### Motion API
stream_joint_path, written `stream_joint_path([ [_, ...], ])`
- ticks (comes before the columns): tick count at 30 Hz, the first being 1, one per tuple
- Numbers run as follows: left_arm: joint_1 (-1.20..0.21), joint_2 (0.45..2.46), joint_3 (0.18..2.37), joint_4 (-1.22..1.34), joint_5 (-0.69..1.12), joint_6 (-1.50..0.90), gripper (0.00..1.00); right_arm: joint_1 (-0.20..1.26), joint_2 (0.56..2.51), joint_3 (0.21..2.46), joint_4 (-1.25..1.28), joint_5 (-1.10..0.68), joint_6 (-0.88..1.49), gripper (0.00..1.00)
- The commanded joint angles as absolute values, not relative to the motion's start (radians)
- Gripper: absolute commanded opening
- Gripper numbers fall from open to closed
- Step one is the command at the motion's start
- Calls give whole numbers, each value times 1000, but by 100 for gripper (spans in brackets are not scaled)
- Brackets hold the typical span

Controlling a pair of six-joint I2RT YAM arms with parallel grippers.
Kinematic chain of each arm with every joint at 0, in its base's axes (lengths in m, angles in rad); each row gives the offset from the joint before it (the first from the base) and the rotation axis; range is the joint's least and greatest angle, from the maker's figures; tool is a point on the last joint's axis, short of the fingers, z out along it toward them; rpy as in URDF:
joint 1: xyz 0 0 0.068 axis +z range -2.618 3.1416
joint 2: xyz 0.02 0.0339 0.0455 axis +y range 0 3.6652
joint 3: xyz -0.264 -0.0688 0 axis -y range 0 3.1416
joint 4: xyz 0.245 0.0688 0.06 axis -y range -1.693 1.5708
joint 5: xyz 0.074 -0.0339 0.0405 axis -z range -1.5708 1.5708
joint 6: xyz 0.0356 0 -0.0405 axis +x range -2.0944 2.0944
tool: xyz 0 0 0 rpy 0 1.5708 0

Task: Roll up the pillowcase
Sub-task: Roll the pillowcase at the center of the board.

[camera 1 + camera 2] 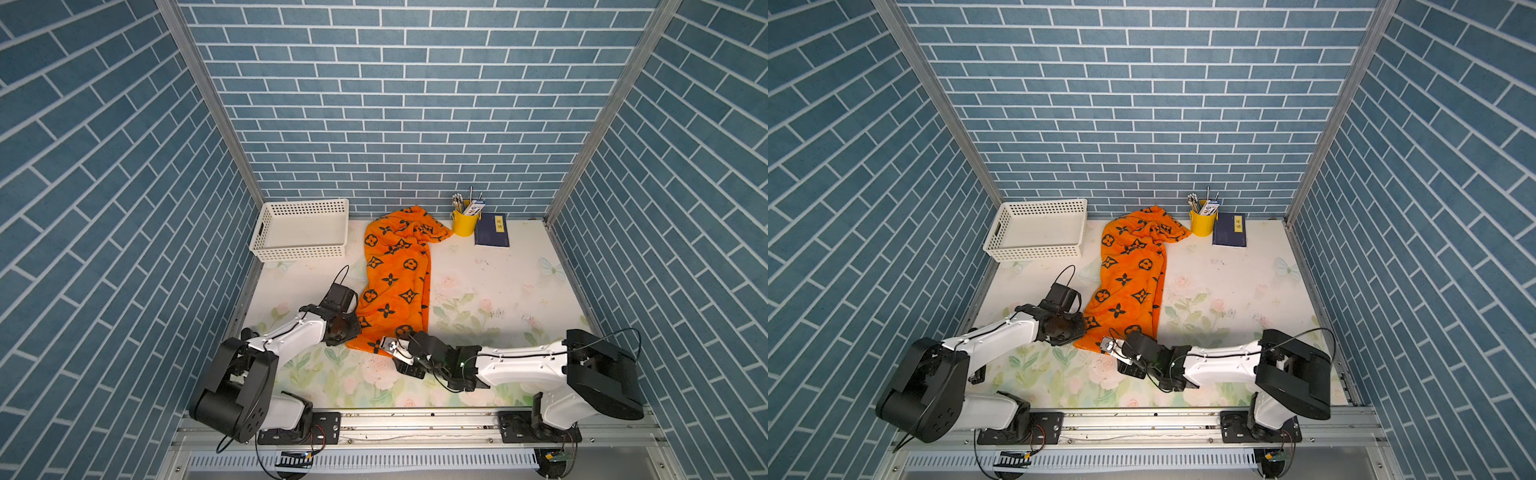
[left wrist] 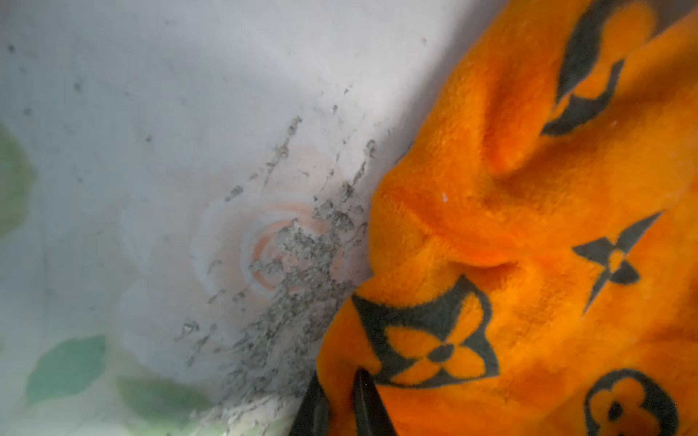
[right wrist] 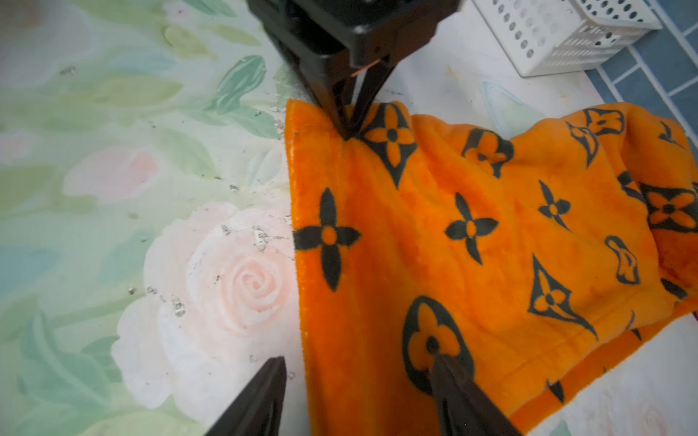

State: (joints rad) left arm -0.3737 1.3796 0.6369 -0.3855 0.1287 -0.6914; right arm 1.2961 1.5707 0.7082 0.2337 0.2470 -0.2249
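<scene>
Looking down in both top views, find a large bright orange plush pillowcase [image 1: 395,282] [image 1: 1129,282] printed with black flowers and stars. It is stretched as a long rumpled strip down the middle of the pale floral-printed tabletop [image 1: 519,291]. Bunched at the far end, between a white perforated plastic basket [image 1: 299,249] and a round yellow cup [image 1: 464,224] of pens; flatter at the near end, by the 2 arms. Beside the cup, note a dark blue rectangular book [image 1: 492,230], apart from the cloth.

From the right wrist view, see the left gripper [image 3: 347,128] starting to open at the cloth's left edge close to a corner, creases fanning out from the pinch. Likewise in the left wrist view: a fold of orange plush between the 2 dark fingers [image 2: 368,404].

Also see the right gripper [image 3: 359,356] released, jaws spread wide and straddling the near hem: 1 finger over bare tabletop, 1 over a circled flower motif. Cannot tell whether either fingertip touches down.
</scene>
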Motion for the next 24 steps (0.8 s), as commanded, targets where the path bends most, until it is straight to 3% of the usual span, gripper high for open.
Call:
stream_joint_path([
  [1, -368, 1358, 656, -422, 123, -680, 52, 1303, 1634, 750, 292, 283, -330, 60],
  [2, -367, 1347, 663, -434, 111, -684, 60, 1304, 1651, 756, 295, 279, -343, 60],
  [4, -358, 1314, 678, -468, 88, -694, 62, 1306, 1682, 765, 306, 274, -375, 58],
  [9, -291, 1210, 692, -517, 77, -730, 83, 1310, 1763, 810, 324, 275, -417, 51],
  [11, -263, 1174, 698, -533, 74, -738, 97, 1312, 1801, 828, 317, 276, -429, 52],
  [16, -235, 1126, 714, -565, 60, -742, 100, 1311, 1862, 838, 339, 307, -443, 52],
  [18, -229, 1113, 719, -575, 54, -743, 100, 1311, 1869, 837, 338, 303, -442, 42],
  [23, -218, 1083, 732, -582, 41, -747, 100, 1309, 1857, 844, 323, 288, -427, 0],
  [24, -217, 1080, 734, -581, 38, -747, 100, 1308, 1849, 844, 321, 285, -421, 0],
])
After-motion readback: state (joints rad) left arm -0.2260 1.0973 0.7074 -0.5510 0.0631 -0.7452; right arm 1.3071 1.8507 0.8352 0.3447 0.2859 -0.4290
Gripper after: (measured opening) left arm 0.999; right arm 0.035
